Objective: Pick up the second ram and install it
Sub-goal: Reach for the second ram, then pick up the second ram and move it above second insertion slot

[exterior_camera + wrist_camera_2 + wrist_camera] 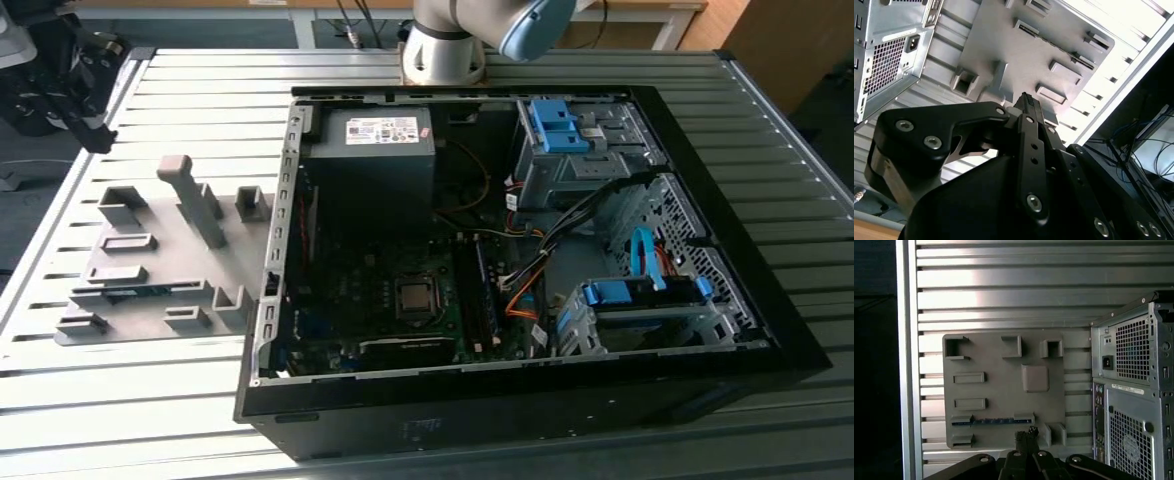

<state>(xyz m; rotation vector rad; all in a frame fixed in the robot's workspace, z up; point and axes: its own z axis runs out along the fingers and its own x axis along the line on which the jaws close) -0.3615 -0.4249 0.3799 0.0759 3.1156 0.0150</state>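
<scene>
End effector, closed and empty, over the grey tray; second ram slotted in it, exterior view's left of computer case.

The table is shiny ribbed metal, the grey tray is dull smooth plastic, the gripper dull black.

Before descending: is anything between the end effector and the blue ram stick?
Nothing visible. The thin blue circuit-board ram stick lies uncovered on the grey fixture plate; the black end effector is above, not touching.
</scene>
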